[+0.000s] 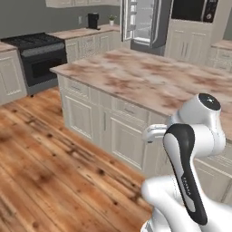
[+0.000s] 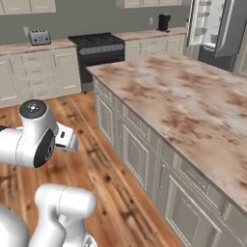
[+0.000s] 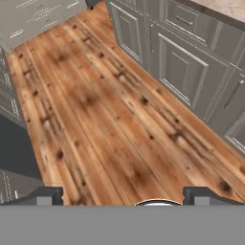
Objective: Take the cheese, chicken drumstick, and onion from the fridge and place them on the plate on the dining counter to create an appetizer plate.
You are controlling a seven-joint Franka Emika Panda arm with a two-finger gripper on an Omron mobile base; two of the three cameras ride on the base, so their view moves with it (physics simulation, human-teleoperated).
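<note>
Fridge [image 1: 145,22]: tall grey steel, upright, doors swung open on white shelves, beyond the far end of the dining tabletop [image 1: 149,77], brown-and-cream marbled, long axis running toward it. Gripper [image 3: 123,195]: jaws spread wide, empty, over wood floor [image 3: 95,110].

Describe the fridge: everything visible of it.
The fridge stands at the far end of the kitchen, past the dining counter, set among cream cabinets. It looks like grey steel. Its upper doors stand open, showing a bright white interior with shelves and door bins; nothing on them can be made out. In the right base view one grey door swings toward the camera. The lower part is dark grey.
</note>
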